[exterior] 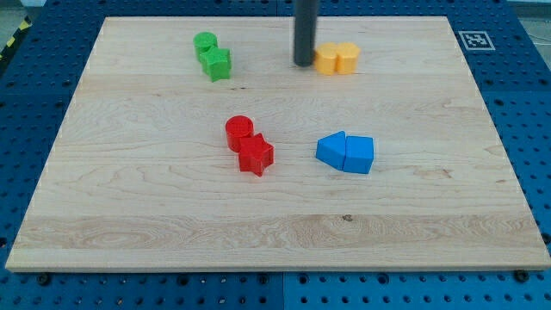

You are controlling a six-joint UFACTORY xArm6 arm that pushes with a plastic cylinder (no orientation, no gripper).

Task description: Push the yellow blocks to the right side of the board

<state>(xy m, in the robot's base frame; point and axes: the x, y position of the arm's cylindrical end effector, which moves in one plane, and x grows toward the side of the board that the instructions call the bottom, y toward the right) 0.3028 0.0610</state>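
Two yellow blocks sit side by side and touching near the view's top, a little right of centre on the wooden board. Their exact shapes are hard to make out. My tip stands on the board right against the left side of the left yellow block. The dark rod rises straight up out of the view's top.
A green cylinder and a green star block touch at the top left. A red cylinder and a red star block touch near the centre. Two blue blocks touch right of centre. A marker tag lies off the board's top right corner.
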